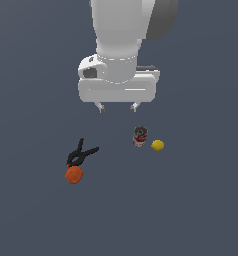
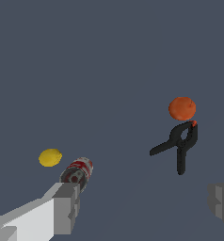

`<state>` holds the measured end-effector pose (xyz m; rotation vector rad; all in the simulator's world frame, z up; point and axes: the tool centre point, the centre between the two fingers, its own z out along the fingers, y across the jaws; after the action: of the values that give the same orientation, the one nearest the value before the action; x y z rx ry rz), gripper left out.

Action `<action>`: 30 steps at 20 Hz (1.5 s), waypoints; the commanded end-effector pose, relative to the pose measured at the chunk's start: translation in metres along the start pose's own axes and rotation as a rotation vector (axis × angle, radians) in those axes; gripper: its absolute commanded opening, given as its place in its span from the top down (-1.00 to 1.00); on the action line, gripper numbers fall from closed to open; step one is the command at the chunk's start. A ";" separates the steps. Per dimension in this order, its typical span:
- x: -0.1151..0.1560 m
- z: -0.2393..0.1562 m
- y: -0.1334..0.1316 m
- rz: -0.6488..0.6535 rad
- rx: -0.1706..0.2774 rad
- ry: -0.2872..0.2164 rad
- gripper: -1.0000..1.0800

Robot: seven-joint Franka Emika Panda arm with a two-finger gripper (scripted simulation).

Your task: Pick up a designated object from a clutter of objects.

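Ext. view, left to right: orange [image 1: 74, 175] touching black clamp [image 1: 81, 153], then red-and-white can [image 1: 140, 136], lemon [image 1: 158, 145] just beside it. My gripper [image 1: 117, 107] hangs above, fingers wide apart, holding nothing. Can sits upright, below and slightly right of my fingertips; I judge a short shift right precedes descent.

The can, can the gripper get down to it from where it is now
Probably yes. The gripper hangs open above the can, nothing lies between, and the lemon sits close beside it but apart, leaving tight room for a finger.
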<state>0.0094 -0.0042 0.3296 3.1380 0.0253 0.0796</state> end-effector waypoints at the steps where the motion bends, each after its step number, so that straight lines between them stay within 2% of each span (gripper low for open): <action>1: 0.000 0.000 0.000 0.000 0.000 0.000 -0.92; 10: 0.009 -0.012 0.003 0.003 -0.017 0.036 -0.92; 16: 0.009 -0.010 0.002 0.009 -0.016 0.034 -0.92; 30: -0.001 0.035 -0.023 0.149 -0.011 0.020 -0.92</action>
<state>0.0116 0.0150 0.3022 3.1237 -0.1736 0.1147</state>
